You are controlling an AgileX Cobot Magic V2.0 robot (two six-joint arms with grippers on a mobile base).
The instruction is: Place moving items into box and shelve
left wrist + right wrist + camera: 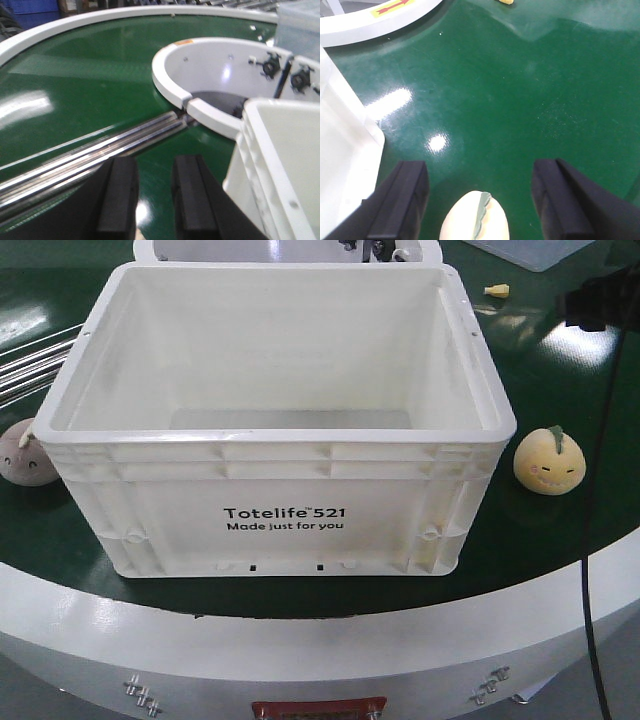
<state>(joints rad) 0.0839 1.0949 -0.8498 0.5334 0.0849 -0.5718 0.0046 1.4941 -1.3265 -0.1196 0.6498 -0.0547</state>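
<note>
Belt run: large white ribbed plastic tote (280, 500) printed "Totelife 521" stands upright on the green conveyor belt (560, 550). The pale yellow round plush toy with green leaf (548, 462) lies on the belt just right of the tote. The greyish-pink round plush toy (22, 455) sits at the tote's left corner, partly hidden. The right gripper (480, 170) is released, jaws wide, well above the yellow toy without contact. The left gripper (155, 195) is released, jaws parted, over the belt beside the tote's rim

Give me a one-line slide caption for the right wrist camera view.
Right gripper open, with the pale yellow plush toy below and beyond its fingers on the green belt, white box at left.
</note>
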